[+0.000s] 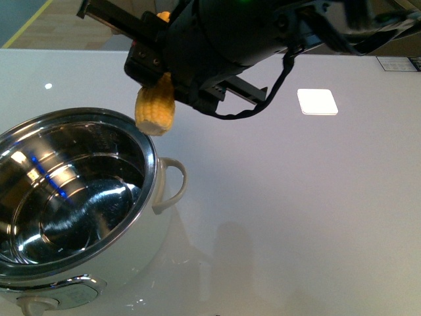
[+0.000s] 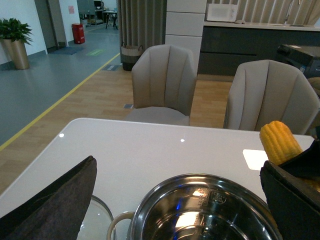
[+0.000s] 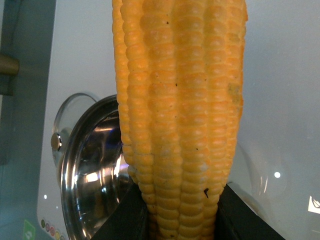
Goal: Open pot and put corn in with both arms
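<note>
The cream-white pot [image 1: 135, 260] stands open at the front left, its shiny steel inside bare. My right gripper [image 1: 150, 66] is shut on the yellow corn [image 1: 156, 108] and holds it upright in the air, its lower end just above the pot's far rim. In the right wrist view the corn [image 3: 180, 115] fills the frame between the black fingers of the gripper [image 3: 180, 217], with the pot [image 3: 95, 180] at the left. My left gripper [image 2: 172, 212] is open and empty on the near side of the pot [image 2: 150, 205], and the corn [image 2: 280, 142] shows beside its finger.
A glass lid [image 2: 97, 220] lies flat on the table beside the pot; it also shows in the right wrist view [image 3: 62, 120]. A small white square [image 1: 317, 101] lies on the white table at the far right. Two beige chairs [image 2: 165, 80] stand beyond the table's far edge.
</note>
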Tool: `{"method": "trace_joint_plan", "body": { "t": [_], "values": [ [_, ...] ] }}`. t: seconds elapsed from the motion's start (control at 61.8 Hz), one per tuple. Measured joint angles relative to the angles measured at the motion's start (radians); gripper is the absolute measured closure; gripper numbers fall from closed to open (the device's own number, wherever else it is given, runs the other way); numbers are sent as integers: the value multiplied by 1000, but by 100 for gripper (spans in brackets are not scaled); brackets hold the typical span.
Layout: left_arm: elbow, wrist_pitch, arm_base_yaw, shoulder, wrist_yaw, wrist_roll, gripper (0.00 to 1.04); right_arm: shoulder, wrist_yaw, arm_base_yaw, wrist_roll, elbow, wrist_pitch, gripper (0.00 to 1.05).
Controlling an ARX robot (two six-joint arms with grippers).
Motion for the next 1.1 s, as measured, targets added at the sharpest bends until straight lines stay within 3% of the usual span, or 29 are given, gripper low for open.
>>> {"method": "trace_joint_plan", "body": {
  "t": [0.841, 1.1],
  "values": [
    [0, 0, 0, 0, 0, 0, 7, 167, -117, 81, 172, 102, -1, 85],
    [0, 0, 0, 0, 0, 0, 7, 167, -124, 79, 174, 85, 11, 42]
  ]
}}
